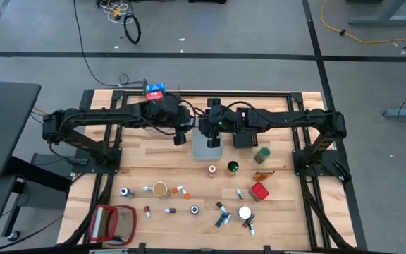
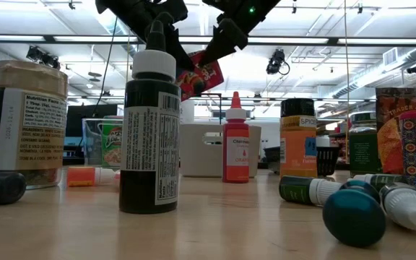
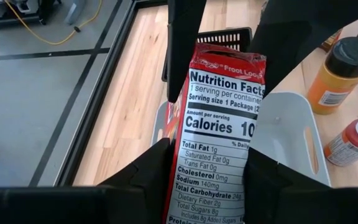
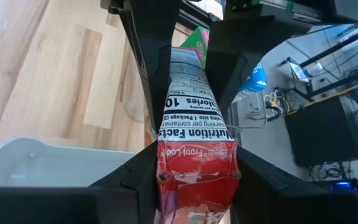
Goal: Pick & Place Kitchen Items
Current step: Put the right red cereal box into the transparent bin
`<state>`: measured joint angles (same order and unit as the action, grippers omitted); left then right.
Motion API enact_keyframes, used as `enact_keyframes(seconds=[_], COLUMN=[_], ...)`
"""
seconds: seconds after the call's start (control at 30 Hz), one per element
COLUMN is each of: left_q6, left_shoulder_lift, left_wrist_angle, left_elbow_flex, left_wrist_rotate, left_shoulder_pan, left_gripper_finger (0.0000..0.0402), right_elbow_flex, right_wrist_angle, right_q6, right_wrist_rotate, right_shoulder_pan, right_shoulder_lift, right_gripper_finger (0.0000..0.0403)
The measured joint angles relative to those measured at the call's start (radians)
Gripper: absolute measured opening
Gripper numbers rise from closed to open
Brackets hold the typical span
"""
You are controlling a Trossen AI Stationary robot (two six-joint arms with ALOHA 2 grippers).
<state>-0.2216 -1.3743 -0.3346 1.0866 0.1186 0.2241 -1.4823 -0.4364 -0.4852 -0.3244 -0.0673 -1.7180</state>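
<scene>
Red packet [image 2: 201, 78]: held aloft above the grey bin [image 2: 206, 150], both pincers closed on it.
Black bottle [image 2: 149, 130]: upright, nearer the camera than the bin.
Red bottle [image 2: 236, 143]: upright before the bin.

A red Froot Loops cereal pouch [image 3: 219, 130], its nutrition-facts panel showing, was held aloft above the table, gripped at both ends. Small bottles, jars and a red carton [image 1: 259, 191] were scattered, upright or toppled, across the table's front half.
</scene>
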Motion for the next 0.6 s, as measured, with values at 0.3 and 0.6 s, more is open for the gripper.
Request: enact_keyframes(seconds=[0.3, 0.6], left_q6=[0.0, 0.005], left_shoulder_lift=[0.0, 0.0], left_wrist_angle=[0.001, -0.014], left_elbow_flex=[0.0, 0.0], left_wrist_rotate=[-0.003, 0.0], left_shoulder_pan=[-0.001, 0.0], left_gripper_finger=[0.0163, 0.016], right_elbow_flex=[-0.001, -0.001], right_wrist_angle=[-0.019, -0.069], right_q6=[0.006, 0.041], right_wrist_rotate=[-0.001, -0.024], right_shoulder_pan=[0.007, 0.012], right_shoulder_lift=[0.001, 0.001], right_gripper_finger=[0.017, 0.0206])
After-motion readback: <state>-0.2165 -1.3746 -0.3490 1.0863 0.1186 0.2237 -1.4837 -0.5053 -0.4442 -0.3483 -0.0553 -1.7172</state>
